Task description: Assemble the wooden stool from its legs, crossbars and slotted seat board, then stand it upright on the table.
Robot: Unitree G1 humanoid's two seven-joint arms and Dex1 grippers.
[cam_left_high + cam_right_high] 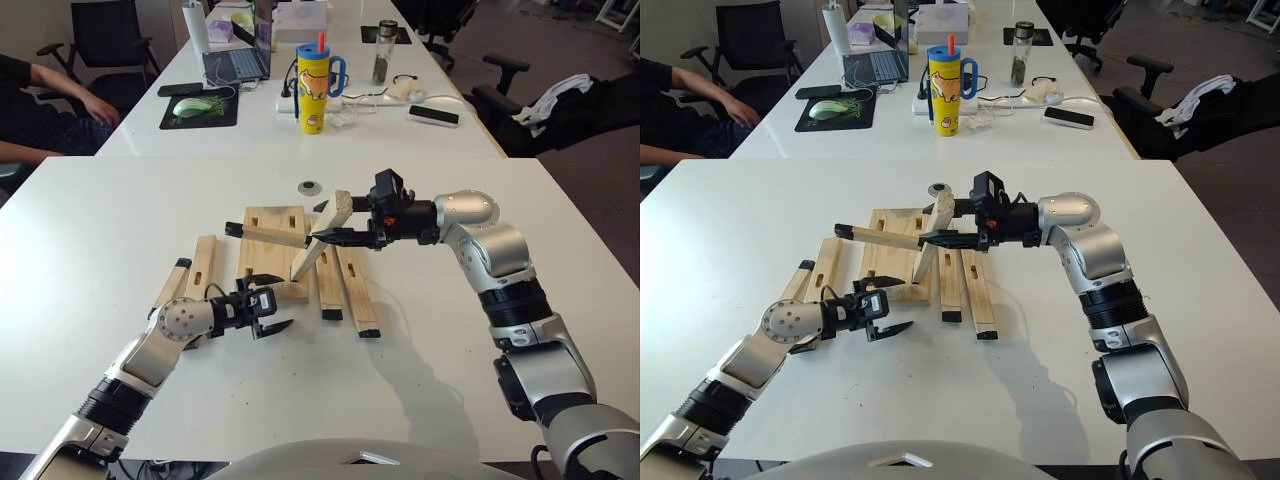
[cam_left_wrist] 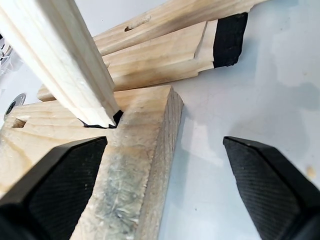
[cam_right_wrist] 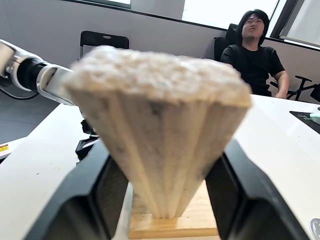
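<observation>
Right gripper (image 1: 328, 232) is clamped on a pale wooden leg (image 1: 308, 262) and holds it tilted over the middle of the white table (image 1: 100, 220). The leg's lower end rests on top of the slotted seat board (image 1: 262, 262), which lies flat. We see the left gripper (image 2: 165, 142) low at the board's near edge, fingers apart and holding nothing, one over the board's corner and the other over bare table. We also see a black-tipped piece (image 1: 270, 233) crossing the board's far part, its tip past the left edge. Two loose legs (image 1: 200, 262) lie left of the board, and two more pieces (image 1: 355, 295) just right of it.
</observation>
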